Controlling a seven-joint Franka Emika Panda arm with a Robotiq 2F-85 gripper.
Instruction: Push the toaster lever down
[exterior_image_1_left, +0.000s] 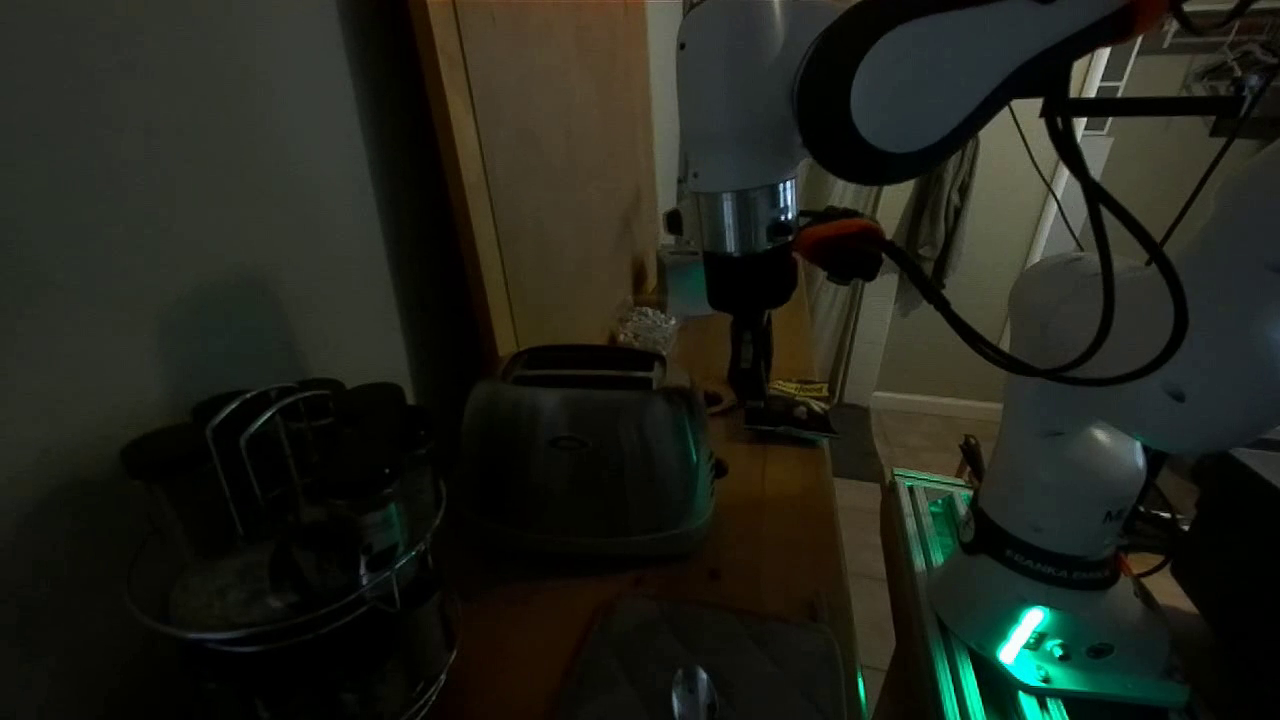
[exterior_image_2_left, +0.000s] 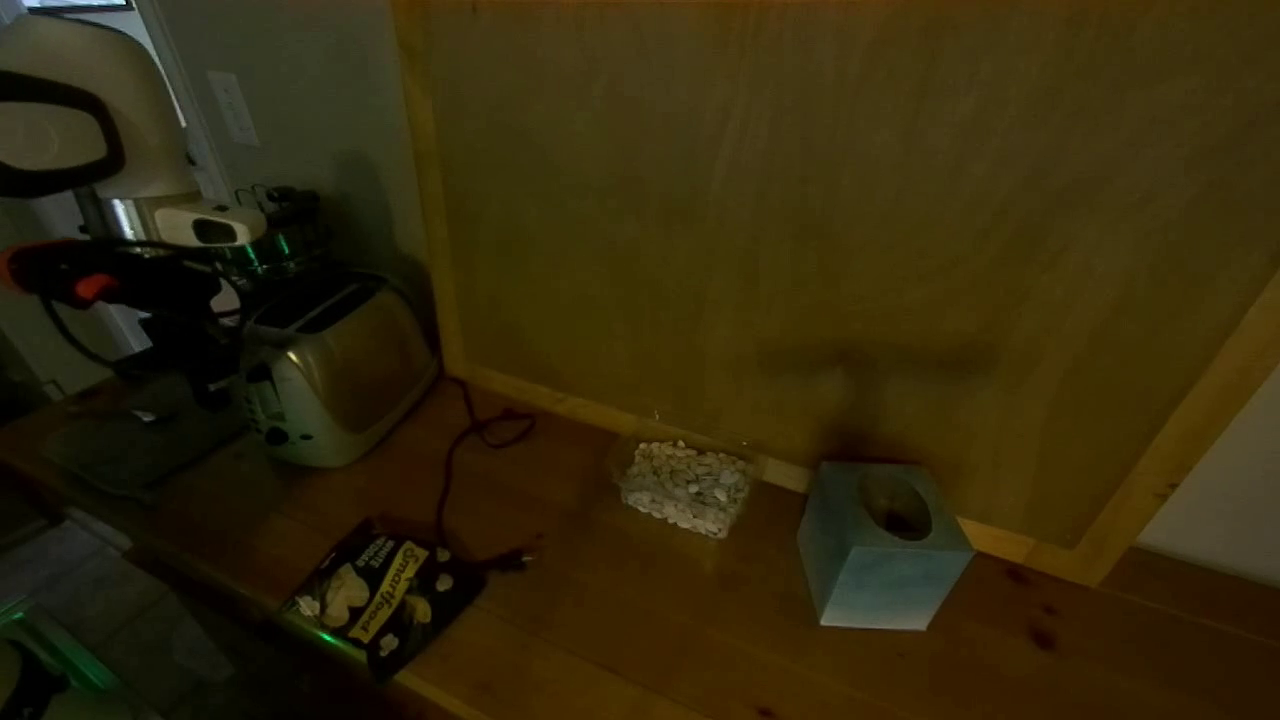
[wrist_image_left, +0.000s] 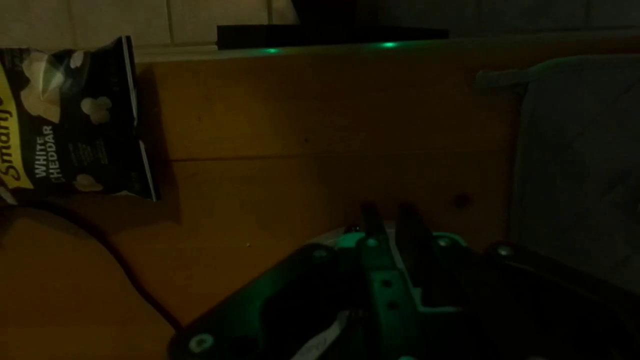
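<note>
The brushed silver toaster (exterior_image_1_left: 588, 470) (exterior_image_2_left: 375, 365) stands on the counter in both exterior views, its dark slots on top. Its narrow end face carries a dark upright part (exterior_image_2_left: 262, 380), apparently the lever area, above a round knob (exterior_image_2_left: 277, 436). In an exterior view a small dark tab (exterior_image_1_left: 720, 468) projects from that end; whether it is the lever or the knob I cannot tell. My gripper (exterior_image_1_left: 752, 392) (exterior_image_2_left: 210, 392) points down just off this end face. In the wrist view its fingers (wrist_image_left: 388, 207) stand a narrow gap apart, holding nothing visible. Contact with the lever is not visible.
A popcorn bag (exterior_image_2_left: 385, 600) (wrist_image_left: 75, 125) and a power cord (exterior_image_2_left: 450, 470) lie near the toaster. A grey mat (exterior_image_1_left: 710, 660) with a spoon (exterior_image_1_left: 692, 692) and a wire rack of jars (exterior_image_1_left: 300, 520) flank it. A stone-filled box (exterior_image_2_left: 690, 487) and tissue box (exterior_image_2_left: 885, 560) stand farther along.
</note>
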